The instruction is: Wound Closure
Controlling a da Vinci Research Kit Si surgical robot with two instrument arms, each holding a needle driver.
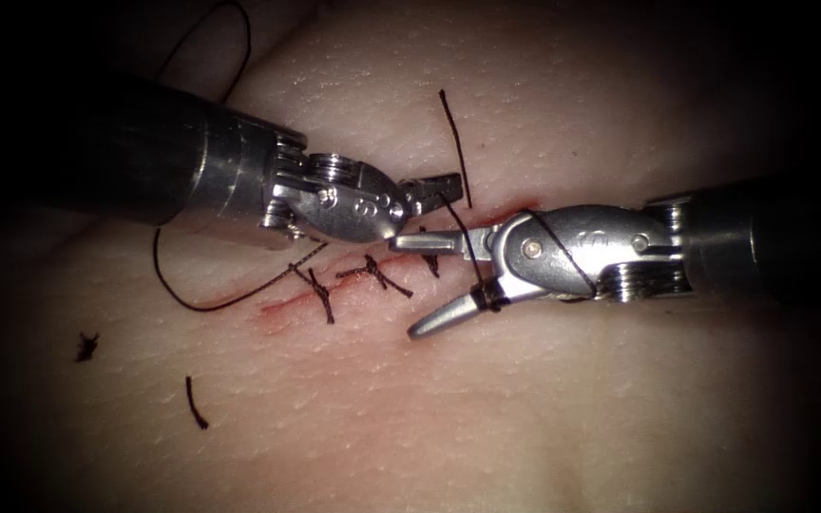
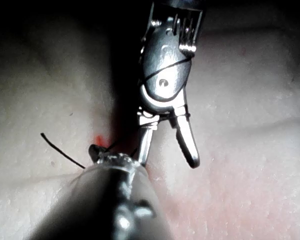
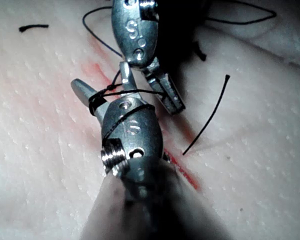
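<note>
While thread (image 1: 475, 249) wraps right tool (image 1: 441, 283), jaws apart | left tool (image 1: 441, 189) clamps thread; needle unseen | judgement: keep loops snug.

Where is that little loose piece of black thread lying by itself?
In the endoscope view, the cut end of thread lies on the tissue at lower left, below the cut and apart from both tools.
</note>
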